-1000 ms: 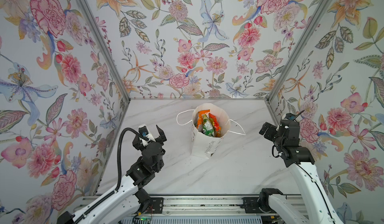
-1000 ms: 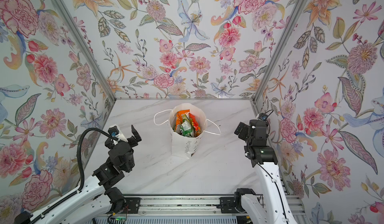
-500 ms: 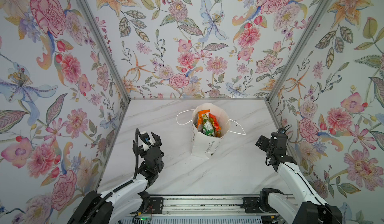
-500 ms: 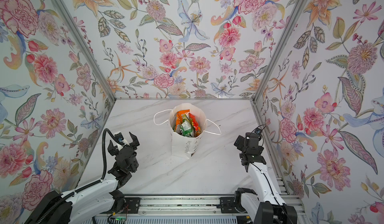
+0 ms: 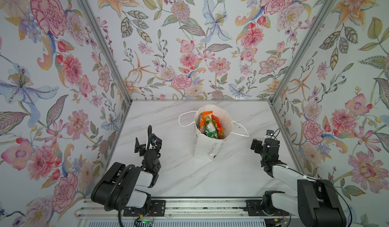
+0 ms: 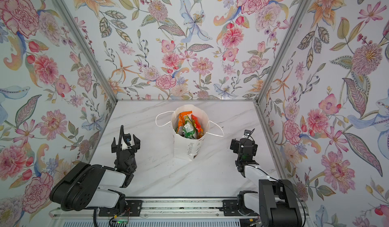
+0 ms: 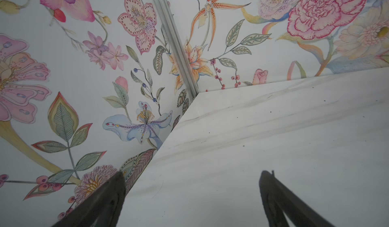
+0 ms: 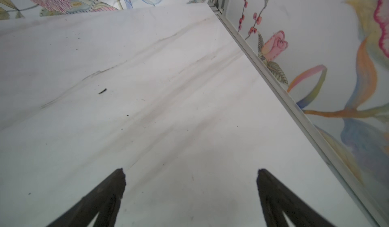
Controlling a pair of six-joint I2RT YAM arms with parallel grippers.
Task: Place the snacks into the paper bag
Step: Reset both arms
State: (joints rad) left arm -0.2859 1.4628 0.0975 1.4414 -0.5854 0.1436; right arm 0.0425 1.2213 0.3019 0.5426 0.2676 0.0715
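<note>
White paper carrier bag (image 5: 207, 150) (image 6: 185, 150) with cord handles and grey lettering stood upright mid-way across the white marble-veined tabletop (image 5: 189, 173), glossy orange and green snack packets (image 5: 210, 124) (image 6: 188, 127) seen packed inside it, black left gripper (image 5: 148, 143) (image 7: 192, 177) spread wide and empty, black right gripper (image 5: 260, 144) (image 8: 190, 173) released and empty, each kept well apart from the bag.

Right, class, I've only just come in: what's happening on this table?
Two robot arms are on either side of a white paper bag of snacks. It stands upright mid-table, with orange and green packets showing in its open top. No packet is seen loose on the marble table. The left pincer and right pincer are open and empty, either side of the bag and clear of it. The packing looks done.
</note>
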